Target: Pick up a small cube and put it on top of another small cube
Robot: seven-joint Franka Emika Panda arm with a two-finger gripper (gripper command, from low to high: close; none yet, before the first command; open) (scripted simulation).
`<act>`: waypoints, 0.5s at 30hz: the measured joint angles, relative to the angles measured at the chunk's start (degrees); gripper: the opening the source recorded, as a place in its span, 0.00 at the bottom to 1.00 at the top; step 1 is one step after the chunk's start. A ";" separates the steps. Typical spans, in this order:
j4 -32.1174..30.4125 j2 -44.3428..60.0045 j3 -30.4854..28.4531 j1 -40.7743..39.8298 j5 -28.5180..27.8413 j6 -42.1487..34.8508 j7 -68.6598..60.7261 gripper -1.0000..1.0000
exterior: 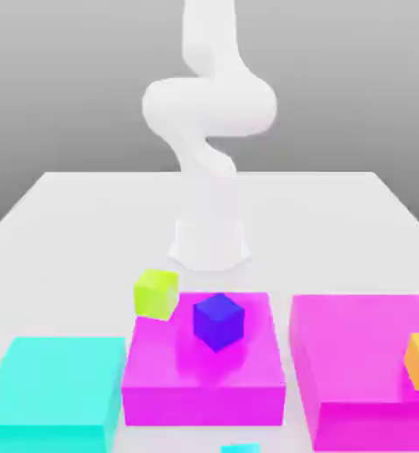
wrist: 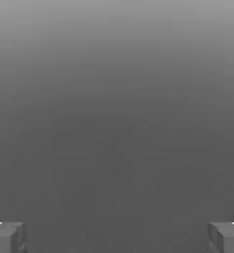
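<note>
The exterior view is bright and evenly lit, with soft light that seems to come from above. The white table [exterior: 63, 212] is almost washed out, and the white arm [exterior: 209, 106] blends into it at the centre. A faint shadow lies under the dark blue-violet cube [exterior: 218, 320]. Edges look slightly soft everywhere. The hand view is dim, a smooth grey gradient, lighter at the top and darker lower down.

Matt plain blue-violet cube [exterior: 218, 320]; smooth white table [exterior: 89, 221]; matt magenta block [exterior: 204, 372].
</note>
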 joint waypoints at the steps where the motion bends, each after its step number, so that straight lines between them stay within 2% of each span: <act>1: 0.08 2.26 0.07 0.06 -0.04 0.64 -0.06 0.50; 15: 1.16 31.51 0.98 0.90 -0.66 8.98 -0.74 0.50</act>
